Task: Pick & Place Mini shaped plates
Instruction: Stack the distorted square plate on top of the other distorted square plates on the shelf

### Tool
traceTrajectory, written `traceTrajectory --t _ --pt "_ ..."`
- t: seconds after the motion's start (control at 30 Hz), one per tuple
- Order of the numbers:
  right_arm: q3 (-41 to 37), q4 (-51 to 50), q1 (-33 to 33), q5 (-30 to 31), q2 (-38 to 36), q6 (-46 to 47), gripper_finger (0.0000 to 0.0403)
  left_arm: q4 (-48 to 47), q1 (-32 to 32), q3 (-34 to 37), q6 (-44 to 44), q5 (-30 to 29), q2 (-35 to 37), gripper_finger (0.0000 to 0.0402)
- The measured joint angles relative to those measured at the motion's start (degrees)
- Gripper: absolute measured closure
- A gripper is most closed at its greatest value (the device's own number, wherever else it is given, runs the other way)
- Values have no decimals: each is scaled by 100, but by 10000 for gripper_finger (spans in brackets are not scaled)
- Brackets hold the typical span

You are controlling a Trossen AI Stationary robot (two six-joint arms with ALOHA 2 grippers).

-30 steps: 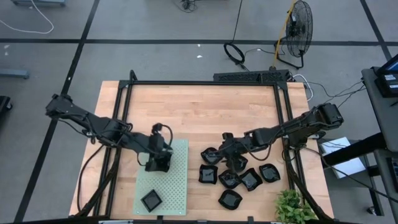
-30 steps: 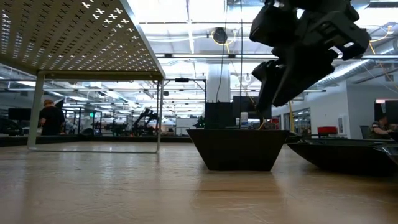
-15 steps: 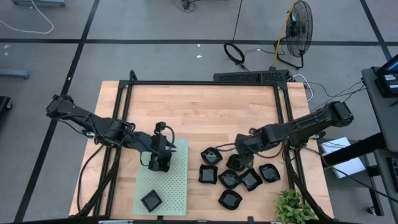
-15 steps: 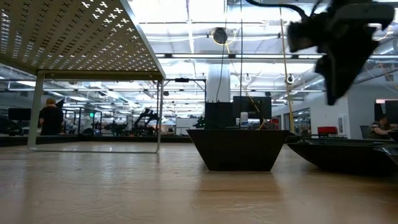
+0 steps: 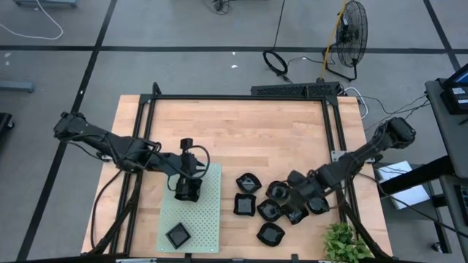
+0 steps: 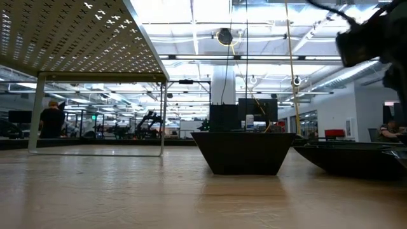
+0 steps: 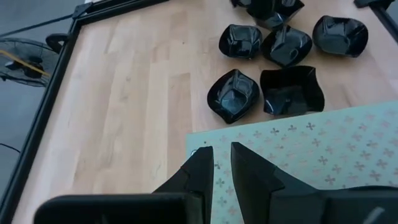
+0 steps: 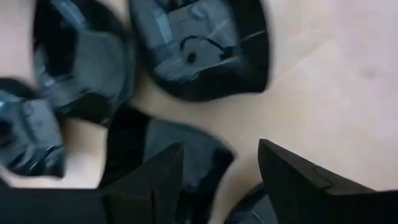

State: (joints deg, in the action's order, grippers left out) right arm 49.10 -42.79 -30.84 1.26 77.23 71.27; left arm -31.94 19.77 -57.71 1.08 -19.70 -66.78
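Several mini shaped plates (image 5: pixel 268 210), small glossy black dishes, lie clustered on the wooden table's near right part; one more plate (image 5: pixel 178 235) sits on the near end of the pale green perforated mat (image 5: pixel 208 219). My right gripper (image 5: pixel 296 201) hovers open over the cluster, pointing steeply down, its fingers (image 8: pixel 149 180) above the dishes without touching them. My left gripper (image 5: pixel 186 191) hangs over the mat's far end; a narrow gap shows between its fingers (image 7: pixel 221 152), with nothing in it. In the low view a square plate (image 6: pixel 243 152) stands on its base.
A black metal frame (image 5: pixel 333 139) runs along the table's left, far and right sides. A green plant (image 5: pixel 344 245) stands at the near right corner, close to the plates. Bare wood (image 5: pixel 241 139) lies across the table's far half. A person (image 6: pixel 52 121) stands far off in the room.
My right gripper has swept from the cluster's left side toward the table's right and near edges, across the plates, and has rolled about its own line. It stays open and has taken nothing. The plates lie where they were.
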Motion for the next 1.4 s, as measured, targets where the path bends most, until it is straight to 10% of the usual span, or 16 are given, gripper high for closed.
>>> traceTrajectory --t 0.97,1.4 --pt "-208 101 -550 107 513 923 279 -260 0 -2 -92 7 0 339" --pt "-347 269 -511 -101 396 662 391 -258 0 -2 -88 7 0 339"
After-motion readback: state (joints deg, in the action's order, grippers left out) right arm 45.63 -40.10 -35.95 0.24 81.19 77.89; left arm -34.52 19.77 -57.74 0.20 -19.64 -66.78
